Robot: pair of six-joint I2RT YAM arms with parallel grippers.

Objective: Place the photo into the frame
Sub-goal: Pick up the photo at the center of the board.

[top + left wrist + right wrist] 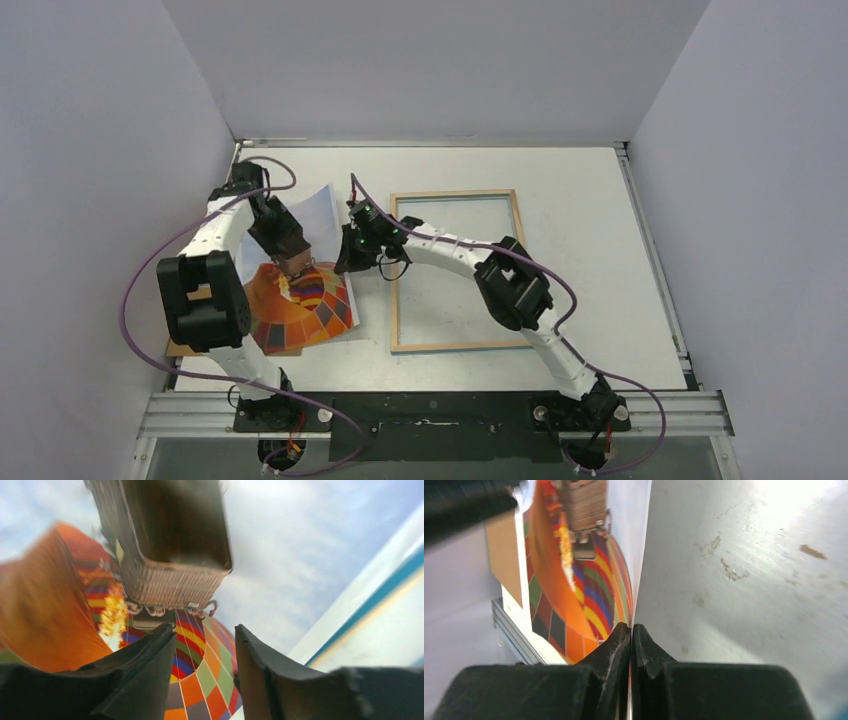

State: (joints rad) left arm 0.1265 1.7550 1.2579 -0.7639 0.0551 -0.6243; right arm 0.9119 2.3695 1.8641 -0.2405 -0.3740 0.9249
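The photo [300, 300] of an orange balloon lies at the left of the table, bowed, with its right edge lifted. My right gripper [352, 262] is shut on that right edge; in the right wrist view the gripper [630, 630] pinches the thin sheet [589, 580] edge-on. My left gripper [290, 262] is open just over the photo's middle; in the left wrist view the gripper [205, 650] shows the print [200, 680] between its fingers. The frame [455, 194] lies wood-coloured side up, right of the photo, with bare table inside it.
A brown backing board [185, 347] lies under the photo's left side, mostly hidden by the left arm; it also shows in the right wrist view [504, 555]. A blurred blue and tan strip [385, 587] crosses the right of the left wrist view. White walls enclose the table [580, 200].
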